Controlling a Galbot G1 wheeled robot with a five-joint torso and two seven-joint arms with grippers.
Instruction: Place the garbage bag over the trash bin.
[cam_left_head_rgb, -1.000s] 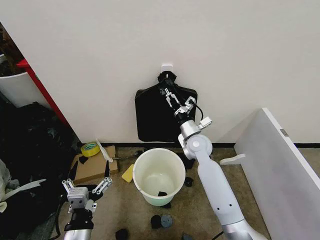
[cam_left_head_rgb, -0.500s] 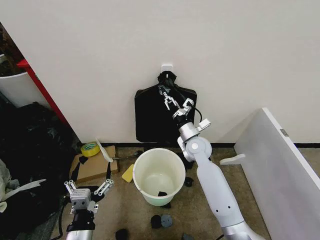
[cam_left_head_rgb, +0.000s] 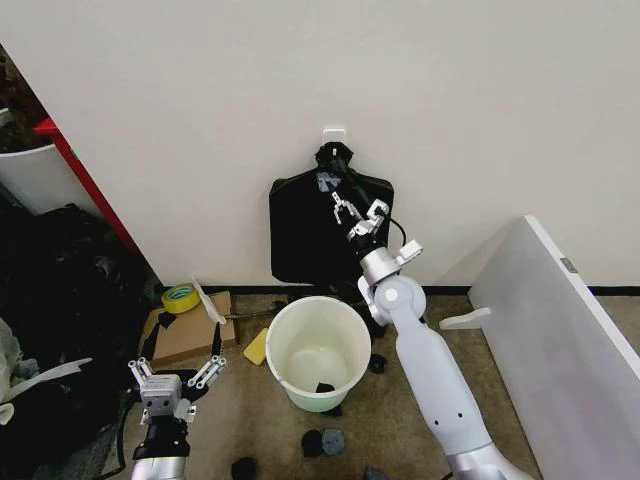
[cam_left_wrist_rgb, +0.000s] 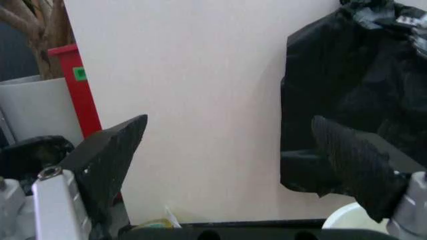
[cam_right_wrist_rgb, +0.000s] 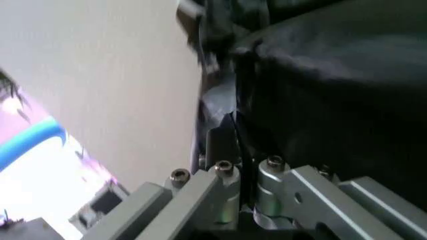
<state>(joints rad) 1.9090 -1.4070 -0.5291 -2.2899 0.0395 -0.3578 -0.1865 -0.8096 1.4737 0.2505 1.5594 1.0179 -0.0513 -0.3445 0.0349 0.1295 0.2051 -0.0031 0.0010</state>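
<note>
Plain white wall (cam_left_head_rgb: 420, 90) backs everything, with a small white hook (cam_left_head_rgb: 334, 132) fixed to it. From that hook hangs a flat black bundle (cam_left_head_rgb: 300, 235), knotted at its top, its lower edge reaching down behind the bin (cam_left_head_rgb: 318, 350). The bin stands on the brown floor just below the bundle, cream inside, with a dark scrap lying at its bottom. No loose bag can be picked out for sure; the only loose black plastic is a heap (cam_left_head_rgb: 55, 290) far left of the bin, partly cut off by the frame edge.

The right gripper (cam_left_head_rgb: 345, 200) is raised above the bin and pressed against the bundle, just under the knot. In the head view its fingers look drawn together on the black plastic. In the right wrist view the two metal fingers (cam_right_wrist_rgb: 220, 197) sit nearly touching, with a thin fold of black film in the narrow slit between them; the picture is blurred and dark, so how much plastic they pinch is hard to make out.

The left gripper (cam_left_head_rgb: 175, 375) is held up level to the left of the bin, fingers spread wide and holding nothing. A tape roll (cam_left_head_rgb: 180, 297) lies on cardboard (cam_left_head_rgb: 185, 335) left of the bin.
</note>
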